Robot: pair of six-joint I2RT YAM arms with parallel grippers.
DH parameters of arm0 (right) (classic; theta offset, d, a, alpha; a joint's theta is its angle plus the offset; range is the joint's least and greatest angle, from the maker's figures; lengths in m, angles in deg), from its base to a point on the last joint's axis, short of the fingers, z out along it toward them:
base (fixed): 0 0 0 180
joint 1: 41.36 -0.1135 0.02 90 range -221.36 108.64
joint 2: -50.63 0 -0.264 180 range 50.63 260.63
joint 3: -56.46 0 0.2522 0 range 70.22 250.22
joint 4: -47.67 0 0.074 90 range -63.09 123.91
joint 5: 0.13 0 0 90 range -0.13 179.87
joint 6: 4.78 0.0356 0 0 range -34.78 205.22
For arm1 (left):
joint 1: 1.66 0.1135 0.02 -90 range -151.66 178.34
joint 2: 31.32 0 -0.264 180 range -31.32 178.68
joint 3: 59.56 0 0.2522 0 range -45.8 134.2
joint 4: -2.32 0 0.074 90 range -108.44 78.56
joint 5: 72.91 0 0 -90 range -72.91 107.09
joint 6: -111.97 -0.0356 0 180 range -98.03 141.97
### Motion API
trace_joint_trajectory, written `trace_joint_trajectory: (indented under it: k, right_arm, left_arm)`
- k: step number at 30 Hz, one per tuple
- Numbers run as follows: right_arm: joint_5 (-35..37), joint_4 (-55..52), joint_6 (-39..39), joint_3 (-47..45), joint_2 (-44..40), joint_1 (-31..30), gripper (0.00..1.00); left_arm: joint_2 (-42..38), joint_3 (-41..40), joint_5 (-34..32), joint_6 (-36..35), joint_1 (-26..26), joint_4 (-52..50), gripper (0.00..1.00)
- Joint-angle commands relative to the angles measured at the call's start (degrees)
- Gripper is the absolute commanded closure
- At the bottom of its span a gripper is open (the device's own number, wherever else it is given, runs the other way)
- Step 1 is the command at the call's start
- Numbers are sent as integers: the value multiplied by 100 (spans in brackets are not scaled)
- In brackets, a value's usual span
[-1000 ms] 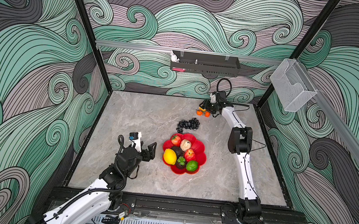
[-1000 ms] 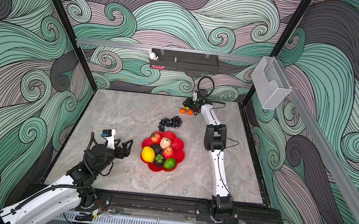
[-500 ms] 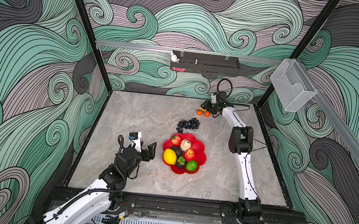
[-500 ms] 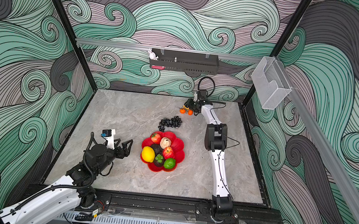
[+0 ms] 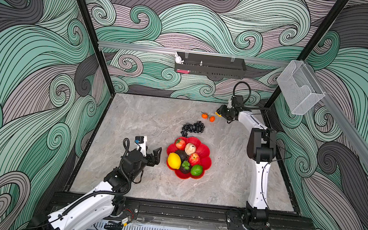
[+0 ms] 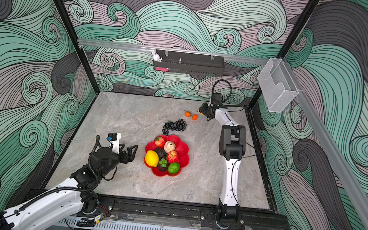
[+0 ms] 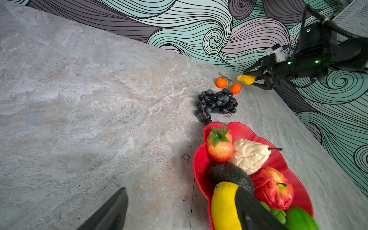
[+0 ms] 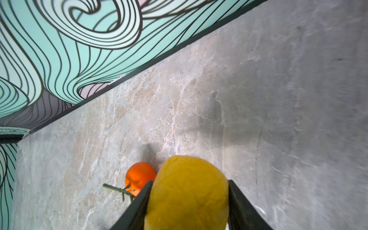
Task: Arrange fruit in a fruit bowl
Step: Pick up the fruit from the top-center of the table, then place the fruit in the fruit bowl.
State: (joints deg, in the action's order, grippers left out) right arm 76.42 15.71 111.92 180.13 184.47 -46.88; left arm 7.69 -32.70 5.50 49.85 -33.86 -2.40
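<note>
Barely anything has moved in the last second: both arms sit where they were, and your right fingers [image 8: 137,207] have only narrowed onto a lemon [image 8: 187,193]. They now grip it from both sides, near the back wall [image 5: 181,89] at the far right of the table [image 5: 145,120]. The tangerines [image 5: 204,115] lie on the table just beside it. Your left fingers [image 6: 132,149] stand wide apart, just beside the bowl [image 5: 206,150] on its left. In the bowl you have a second lemon [image 5: 174,160], avocado [image 5: 181,154], pear [image 5: 190,149], apples [image 5: 194,159], mangosteen [image 5: 185,167] and lime [image 5: 196,170]. The grapes [image 5: 192,128] lie on the table between bowl and tangerines, close to the bowl's far rim.
</note>
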Motion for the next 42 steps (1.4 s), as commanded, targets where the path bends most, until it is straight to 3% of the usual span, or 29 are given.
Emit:
trace_joint_trajectory:
  k: [1,8,16,27,42]
  right_arm:
    - [53,505,134,-592,-721,-8,45]
    - [-610,1453,925,-2741,-2510,-52,45]
    - [-1626,1786,1258,-4588,-4269,-423,45]
    - [-2593,1994,1763,-5902,-5781,-1346,44]
    - [-2606,2771,2586,-7180,-7058,-2230,44]
  left_arm:
    - [61,290,148,-103,44,141,14]
    - [412,681,624,-309,51,-1,11]
    - [601,1476,1556,-890,45,-310,8]
    - [1473,1724,3018,-1597,-18,655,7]
    - [2397,1968,3252,-2712,-1204,1667,12]
